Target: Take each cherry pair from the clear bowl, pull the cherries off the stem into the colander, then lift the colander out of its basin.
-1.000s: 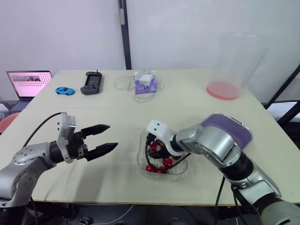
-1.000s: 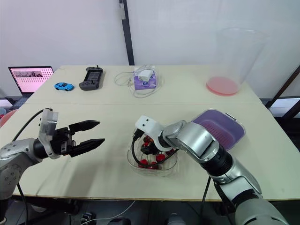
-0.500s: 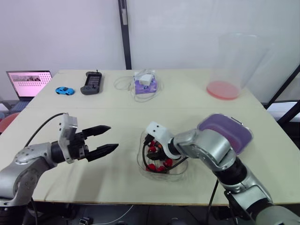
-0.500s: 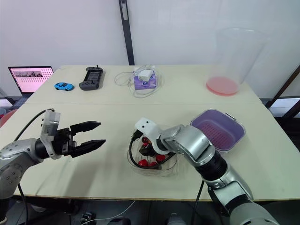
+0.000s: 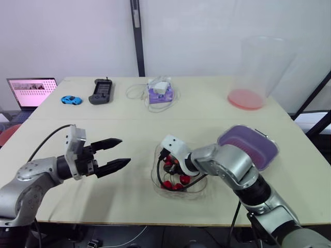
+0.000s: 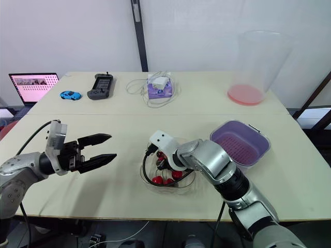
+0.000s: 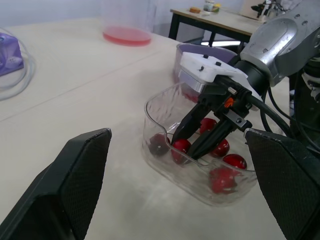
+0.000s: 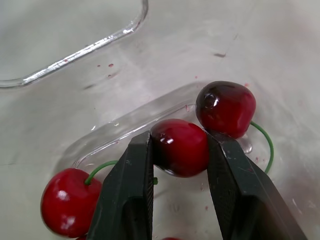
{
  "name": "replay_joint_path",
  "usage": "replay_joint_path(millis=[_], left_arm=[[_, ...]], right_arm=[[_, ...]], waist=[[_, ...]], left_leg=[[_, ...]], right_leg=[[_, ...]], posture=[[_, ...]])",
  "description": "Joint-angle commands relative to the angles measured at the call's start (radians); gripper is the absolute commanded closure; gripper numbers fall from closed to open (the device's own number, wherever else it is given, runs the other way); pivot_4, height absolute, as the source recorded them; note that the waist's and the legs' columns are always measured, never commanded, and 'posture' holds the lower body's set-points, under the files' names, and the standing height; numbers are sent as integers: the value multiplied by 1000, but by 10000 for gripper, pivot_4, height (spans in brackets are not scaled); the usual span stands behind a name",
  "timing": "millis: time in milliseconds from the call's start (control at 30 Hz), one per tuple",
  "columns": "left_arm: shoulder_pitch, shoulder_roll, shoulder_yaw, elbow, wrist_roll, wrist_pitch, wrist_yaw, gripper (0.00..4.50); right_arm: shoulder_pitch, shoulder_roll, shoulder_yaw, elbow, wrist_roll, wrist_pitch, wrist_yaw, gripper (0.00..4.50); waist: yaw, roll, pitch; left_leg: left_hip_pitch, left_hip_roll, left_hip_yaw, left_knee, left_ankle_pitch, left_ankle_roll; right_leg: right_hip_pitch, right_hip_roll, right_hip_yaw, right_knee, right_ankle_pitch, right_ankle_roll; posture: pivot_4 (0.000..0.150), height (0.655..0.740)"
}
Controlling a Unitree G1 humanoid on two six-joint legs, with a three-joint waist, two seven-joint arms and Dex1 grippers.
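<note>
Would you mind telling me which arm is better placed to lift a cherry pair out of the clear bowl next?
Right. The right gripper is inside the clear bowl, closed on a cherry; the left gripper hangs open, apart from the bowl on its left, holding nothing.

Pale beige table, two tops butted along a seam running left to right.

Far half, left to right:
- blue toy car
- black handheld controller
- purple box ringed by loose white cable
- tall clear container standing upright, pink at the bottom

Near half: clear bowl holding red cherries, at centre. The purple colander sits to the robot's right of the bowl, near it but apart.
</note>
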Motion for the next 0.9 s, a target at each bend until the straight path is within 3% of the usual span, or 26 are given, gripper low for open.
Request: replay_joint_path(millis=[33,167,300,400,533,767,900], left_arm=[[-18,7,10,-8,-7,-6,-4,0],[-32,-1,16,5,-28,12,6,0],[-97,-13,13,31,-109,90,7,0],[-175,-17,5,66,-169,154,-1,0],[-288,-37,-25,151,-175,188,-19,0],[-496,-77,-150,354,-94,199,-120,0],[-585,-84,-227,422,-47,222,-191,0]], right_arm=[[-32,-43,10,-68,1,-52,39,31895],[-68,-164,14,-167,18,-182,164,31895],[-41,-477,53,-280,-196,-732,398,31895],[-11,-626,12,-264,-318,-1024,494,31895],[20,-675,-39,-183,-445,-1363,530,31895],[36,-670,-90,-1,-723,-1929,425,31895],[18,-648,-109,73,-816,-2117,375,31895]], waist=[[0,0,0],[1,0,0],[6,0,0],[4,-1,1],[-4,-1,1],[-4,-1,1],[-1,-1,1]], left_leg=[[0,0,0,0,0,0],[-2,0,0,1,0,0],[-4,-1,-1,2,0,0],[-4,-1,-1,2,0,0],[-3,0,-1,3,0,0],[-4,-1,-1,7,0,0],[-4,-1,-1,9,0,0]], right_leg=[[0,0,0,0,0,0],[-2,0,0,0,0,0],[-1,-1,-2,-2,0,0],[0,-1,-2,-4,0,1],[0,0,-2,-2,0,1],[0,0,-2,-1,0,1],[0,0,-2,0,0,1]], posture=[[1500,7332],[1500,7332],[1500,7332],[1500,7332],[1500,7332],[1500,7332],[1500,7332]])
